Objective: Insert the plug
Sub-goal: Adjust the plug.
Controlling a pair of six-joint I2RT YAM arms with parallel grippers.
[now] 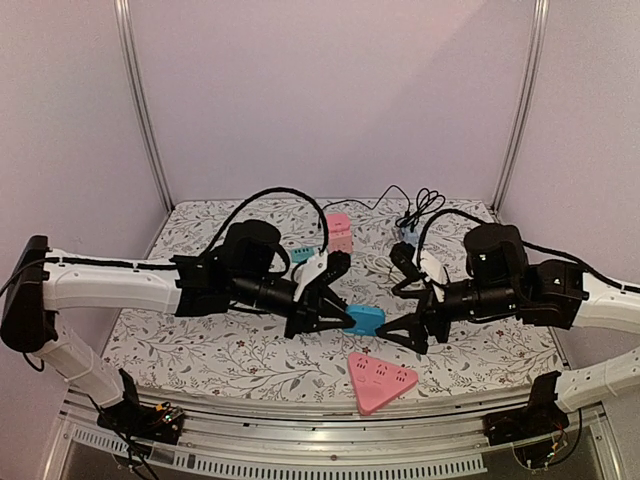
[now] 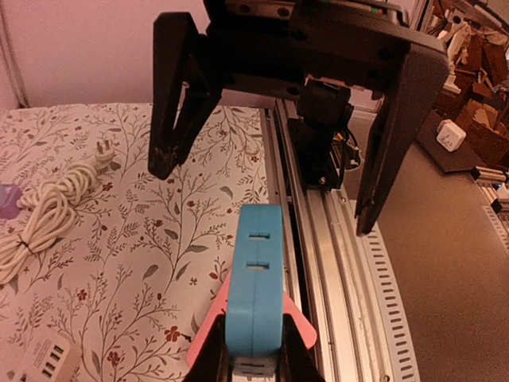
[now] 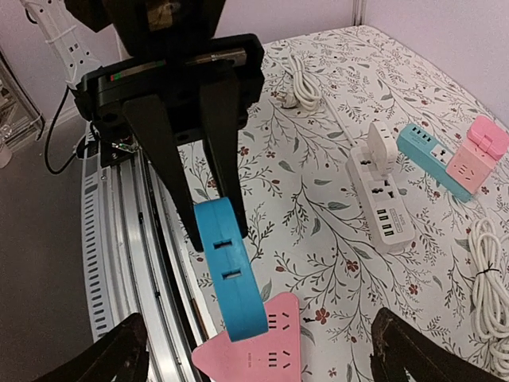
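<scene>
The blue socket block (image 2: pixel 254 278) is a slim, rounded-edged slab of bright blue plastic. One narrow side carries two short rectangular slots, with more openings on the end nearest the left wrist camera. The left gripper (image 1: pixel 338 318) pinches it by one end, its two fingers pressed against the block's opposite sides, so most of the length juts out past the fingertips. In the top view the block sits at the middle of the worktop (image 1: pixel 200 350), toward the near side, and it appears to be held off the floral surface. The pink triangular socket (image 1: pixel 380 380) lies just nearer, close to the rail. The right gripper (image 2: pixel 264 199) faces the free end of the block from the right with its fingers spread wide. It is near the block but not touching it, and the gap between its tips is far broader than the block. Both arms reach inward from the sides at a low, almost level angle, forearms stretched across the worktop and wrists pointed at each other. A white power strip (image 3: pixel 380 203) with an adapter plugged into it lies farther back. A coiled white cable (image 2: pixel 48 211) ending in a plug (image 2: pixel 103 147) rests on the worktop beyond the right gripper.
</scene>
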